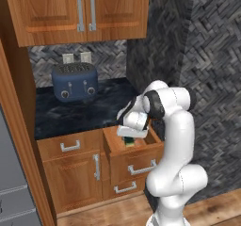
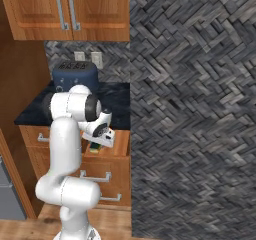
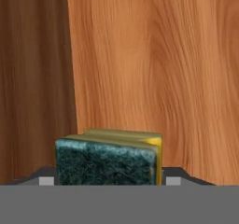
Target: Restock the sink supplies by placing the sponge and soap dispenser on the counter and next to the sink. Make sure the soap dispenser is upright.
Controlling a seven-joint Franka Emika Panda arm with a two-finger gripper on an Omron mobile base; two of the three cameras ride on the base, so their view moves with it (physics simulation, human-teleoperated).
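Left base view: upper cabinets (image 1: 80, 11) over dark marbled table (image 1: 80, 109) | blue toaster (image 1: 74, 81) at the table's back | open wooden drawer (image 1: 141, 147) below the table edge | end effector (image 1: 130, 138) down in the drawer, open around sponge (image 3: 109, 158), green face toward hand camera, yellow side behind.

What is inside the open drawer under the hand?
The sponge lies in the open drawer, right under the hand. The hand and arm cover part of the drawer.
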